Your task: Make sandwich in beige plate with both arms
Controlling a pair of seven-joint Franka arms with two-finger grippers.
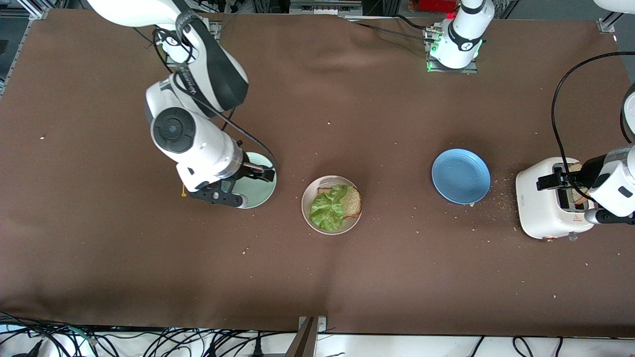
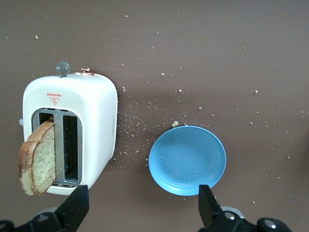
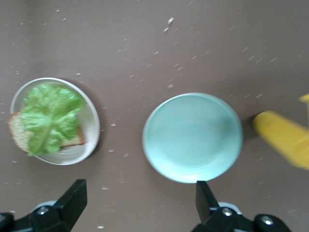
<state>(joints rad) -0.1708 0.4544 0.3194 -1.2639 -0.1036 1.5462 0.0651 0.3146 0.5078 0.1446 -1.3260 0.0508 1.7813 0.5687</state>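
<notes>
The white jointed right arm with its black bands reaches down from its base at the top of the front view, elbow bent, wrist turned so the black two-finger right pincer points down, high over the surface. Its fingers stand wide apart with nothing between them. The white left arm comes in from its own end of the surface, its black left pincer up in the air, fingers spread just as wide and holding nothing.
</notes>
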